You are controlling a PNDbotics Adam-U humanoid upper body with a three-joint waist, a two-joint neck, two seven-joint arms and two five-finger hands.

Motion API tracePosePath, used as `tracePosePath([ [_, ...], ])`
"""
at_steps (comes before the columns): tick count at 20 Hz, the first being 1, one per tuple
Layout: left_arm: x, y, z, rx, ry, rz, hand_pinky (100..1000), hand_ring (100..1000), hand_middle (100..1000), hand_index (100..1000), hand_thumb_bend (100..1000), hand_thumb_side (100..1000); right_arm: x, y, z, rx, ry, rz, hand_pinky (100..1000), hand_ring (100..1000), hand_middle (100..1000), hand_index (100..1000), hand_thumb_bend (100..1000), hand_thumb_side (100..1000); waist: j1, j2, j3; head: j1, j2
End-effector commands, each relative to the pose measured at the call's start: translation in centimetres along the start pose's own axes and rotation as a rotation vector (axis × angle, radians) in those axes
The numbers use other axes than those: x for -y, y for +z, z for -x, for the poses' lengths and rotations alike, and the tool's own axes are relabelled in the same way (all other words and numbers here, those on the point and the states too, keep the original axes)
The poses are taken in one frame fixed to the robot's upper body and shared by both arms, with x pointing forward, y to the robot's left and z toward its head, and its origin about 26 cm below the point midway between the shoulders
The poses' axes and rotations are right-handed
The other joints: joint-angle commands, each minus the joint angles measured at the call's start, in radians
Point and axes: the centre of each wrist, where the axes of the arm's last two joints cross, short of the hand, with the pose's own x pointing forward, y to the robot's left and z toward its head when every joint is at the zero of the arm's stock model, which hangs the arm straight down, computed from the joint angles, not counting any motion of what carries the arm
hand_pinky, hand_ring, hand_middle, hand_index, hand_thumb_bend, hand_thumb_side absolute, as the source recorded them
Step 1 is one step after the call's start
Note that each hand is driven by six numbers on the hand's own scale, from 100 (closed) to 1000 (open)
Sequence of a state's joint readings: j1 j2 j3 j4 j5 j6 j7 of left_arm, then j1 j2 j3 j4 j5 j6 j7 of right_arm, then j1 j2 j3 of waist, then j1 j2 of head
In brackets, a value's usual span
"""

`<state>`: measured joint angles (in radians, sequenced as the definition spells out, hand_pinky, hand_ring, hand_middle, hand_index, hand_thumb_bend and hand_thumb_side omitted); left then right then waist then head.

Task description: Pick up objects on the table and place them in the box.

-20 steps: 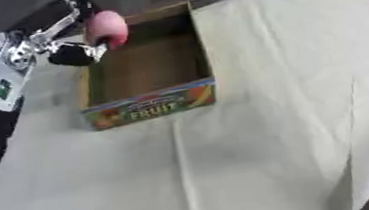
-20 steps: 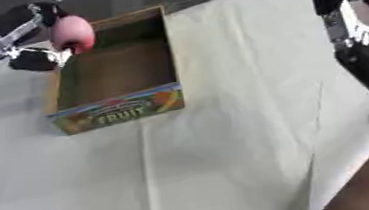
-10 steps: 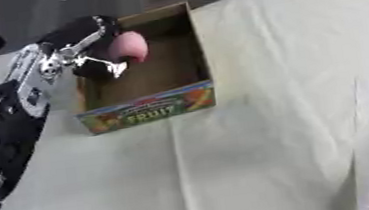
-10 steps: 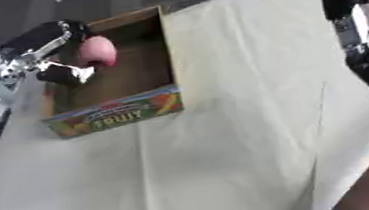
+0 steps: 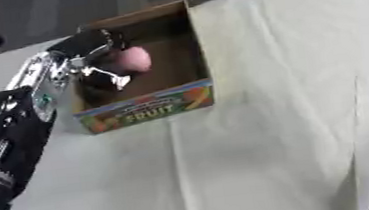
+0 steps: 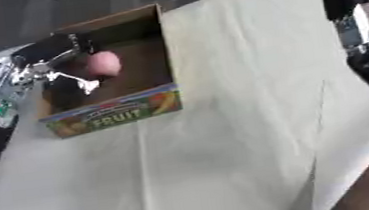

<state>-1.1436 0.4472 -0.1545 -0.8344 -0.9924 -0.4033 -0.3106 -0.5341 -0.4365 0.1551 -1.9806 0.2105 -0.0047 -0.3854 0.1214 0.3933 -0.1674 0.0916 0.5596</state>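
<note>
Over the box (image 5: 149, 106), left hand (image 5: 94, 57) clasps a pink object (image 5: 133, 60).

Matt cardboard box (image 5: 149, 106), creased cloth (image 5: 295, 113)

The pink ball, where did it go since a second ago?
The left hand carried the pink ball from above the box's left wall to over its inside, and lower. It still holds the ball. The box stayed on the white cloth, and the right arm stayed at the right edge.
</note>
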Motion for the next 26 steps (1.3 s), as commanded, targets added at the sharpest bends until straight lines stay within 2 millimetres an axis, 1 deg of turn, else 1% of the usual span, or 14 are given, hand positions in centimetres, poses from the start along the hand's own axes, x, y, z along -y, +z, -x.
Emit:
tracePosePath([
  [1,-1.3,0.2,0.5,-0.001,-0.024,-0.005,813,850,788,795,249,420,0.5,-0.6,-0.7,0.039,0.009,0.000,572,828,512,784,452,740,-0.006,-0.021,-0.001,0.004,-0.009],
  [4,-1.4,0.3,0.5,0.006,-0.024,-0.001,814,850,789,865,275,432,0.5,-0.6,-0.7,0.038,0.009,0.000,572,828,512,784,452,740,-0.007,-0.021,-0.001,0.003,-0.007],
  [6,-1.4,0.3,0.5,0.012,-0.021,0.002,814,853,791,903,317,451,0.5,-0.6,-0.7,0.037,0.009,0.000,572,828,512,784,452,740,-0.007,-0.022,-0.002,0.002,-0.007],
  [8,-1.3,0.3,0.4,0.016,-0.020,0.009,816,854,793,925,336,456,0.5,-0.6,-0.7,0.037,0.009,0.001,572,828,511,784,452,740,-0.006,-0.022,-0.002,0.001,-0.008],
  [12,-1.2,0.4,0.5,0.012,-0.017,0.018,820,858,797,981,403,479,0.5,-0.6,-0.6,0.035,0.009,0.002,572,828,512,784,452,740,-0.007,-0.024,-0.002,-0.001,-0.007],
  [13,-1.3,0.4,0.6,0.010,-0.015,0.017,821,858,798,985,422,484,0.6,-0.5,-0.6,0.034,0.009,0.002,572,828,512,784,452,740,-0.007,-0.025,-0.002,-0.002,-0.007],
  [16,-1.6,0.6,0.6,0.009,-0.008,0.002,820,855,795,973,435,493,0.6,-0.4,-0.6,0.031,0.009,0.002,572,828,512,784,452,740,-0.007,-0.030,0.000,-0.004,-0.004],
  [17,-1.8,0.6,0.6,0.012,-0.004,-0.009,818,852,793,968,405,545,0.6,-0.4,-0.5,0.029,0.009,0.003,572,828,512,784,470,752,-0.007,-0.033,0.002,-0.005,-0.002],
  [18,-2.0,0.7,0.6,0.016,0.003,-0.020,817,850,791,967,426,492,0.6,-0.4,-0.5,0.027,0.010,0.004,572,829,512,784,452,740,-0.008,-0.035,0.003,-0.006,-0.001],
  [20,-2.6,0.9,0.6,0.024,0.020,-0.045,814,846,787,959,418,494,0.6,-0.3,-0.4,0.022,0.011,0.006,573,829,513,784,452,740,-0.010,-0.042,0.006,-0.008,0.004],
  [21,-2.9,1.0,0.5,0.029,0.031,-0.060,813,843,784,955,395,522,0.6,-0.2,-0.4,0.020,0.011,0.008,573,828,513,784,452,740,-0.011,-0.045,0.008,-0.008,0.006],
  [22,-3.2,1.2,0.5,0.033,0.041,-0.073,812,842,783,952,411,493,0.6,-0.2,-0.4,0.018,0.011,0.009,573,828,513,784,452,740,-0.012,-0.048,0.009,-0.009,0.007],
  [26,-4.8,2.0,0.4,0.042,0.060,-0.138,807,833,773,935,384,491,0.7,0.1,-0.2,0.007,0.013,0.017,573,828,515,784,452,740,-0.018,-0.063,0.021,-0.017,0.017],
])
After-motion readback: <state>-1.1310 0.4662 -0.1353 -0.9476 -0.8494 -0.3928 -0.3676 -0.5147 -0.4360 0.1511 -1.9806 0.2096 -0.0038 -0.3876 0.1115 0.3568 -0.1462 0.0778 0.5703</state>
